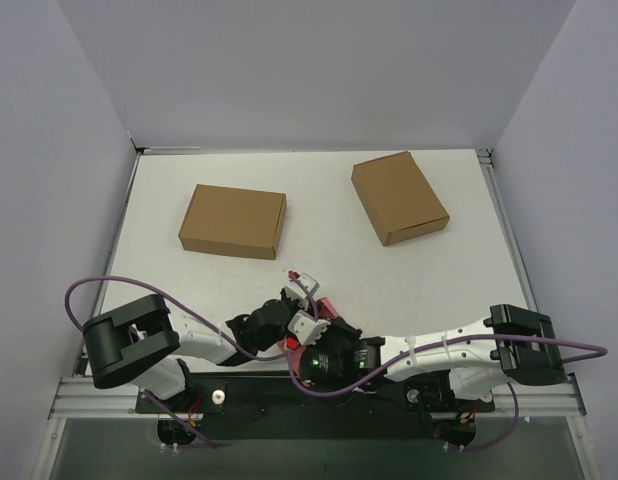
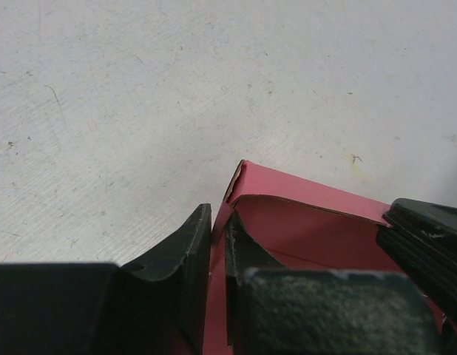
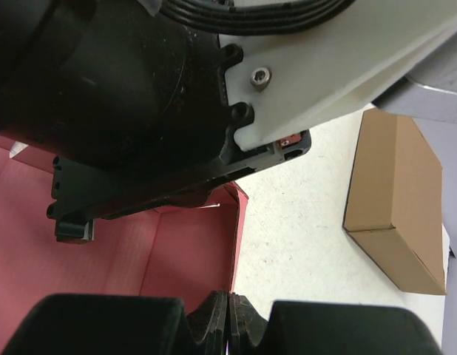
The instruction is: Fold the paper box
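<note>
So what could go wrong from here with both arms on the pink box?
1. The left fingers and right fingers each pinch a thin wall of the pink box. If they pull in different directions, the card may tear or crease.
2. The wrists are crowded over the box, and the left arm fills much of the right wrist view. A swing by either arm could make them collide.

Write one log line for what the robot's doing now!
paper box: at near edge | left gripper: pinching its wall | right gripper: shut on its wall | brown boxes: farther back, untouched
</note>
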Controlling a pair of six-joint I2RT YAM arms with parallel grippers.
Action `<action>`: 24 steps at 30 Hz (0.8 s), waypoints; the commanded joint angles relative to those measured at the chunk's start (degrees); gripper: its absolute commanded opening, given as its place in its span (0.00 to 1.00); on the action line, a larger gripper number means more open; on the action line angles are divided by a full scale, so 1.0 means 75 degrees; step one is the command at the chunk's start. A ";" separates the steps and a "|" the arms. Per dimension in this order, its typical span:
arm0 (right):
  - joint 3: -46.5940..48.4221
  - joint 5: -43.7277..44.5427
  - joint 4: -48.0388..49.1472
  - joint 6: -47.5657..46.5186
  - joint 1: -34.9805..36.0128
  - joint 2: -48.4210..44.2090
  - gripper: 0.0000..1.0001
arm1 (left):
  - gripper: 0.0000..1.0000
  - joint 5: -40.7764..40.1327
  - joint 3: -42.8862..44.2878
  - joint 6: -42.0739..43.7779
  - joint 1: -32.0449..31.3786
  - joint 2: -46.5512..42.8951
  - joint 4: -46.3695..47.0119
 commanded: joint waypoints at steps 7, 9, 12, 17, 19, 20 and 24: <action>0.0002 -0.0203 -0.0407 0.0175 0.0225 -0.0246 0.00 | 0.00 -0.3271 0.0355 0.1158 -0.0257 0.0418 -0.0348; -0.0033 -0.0250 -0.0384 0.0199 0.0225 -0.0363 0.00 | 0.00 -0.3459 0.0332 0.1346 -0.0351 0.0548 -0.0137; -0.0104 -0.0297 -0.0372 0.0211 0.0225 -0.0516 0.00 | 0.00 -0.3541 0.0285 0.1545 -0.0468 0.0688 0.0285; -0.0186 -0.0367 -0.0361 0.0257 0.0202 -0.0680 0.00 | 0.01 -0.2114 0.0098 0.1406 -0.0515 0.0677 0.1012; -0.0186 -0.0367 -0.0361 0.0246 0.0167 -0.0680 0.00 | 0.08 -0.1913 0.0144 0.1207 -0.0503 0.0688 0.0896; -0.0174 -0.0344 -0.0361 0.0269 0.0166 -0.0680 0.00 | 0.12 -0.1739 0.0133 0.1043 -0.0515 0.0665 0.0872; -0.0151 -0.0285 -0.0384 0.0269 0.0131 -0.0656 0.00 | 0.26 -0.1421 -0.0101 0.0714 -0.0504 0.0361 0.0813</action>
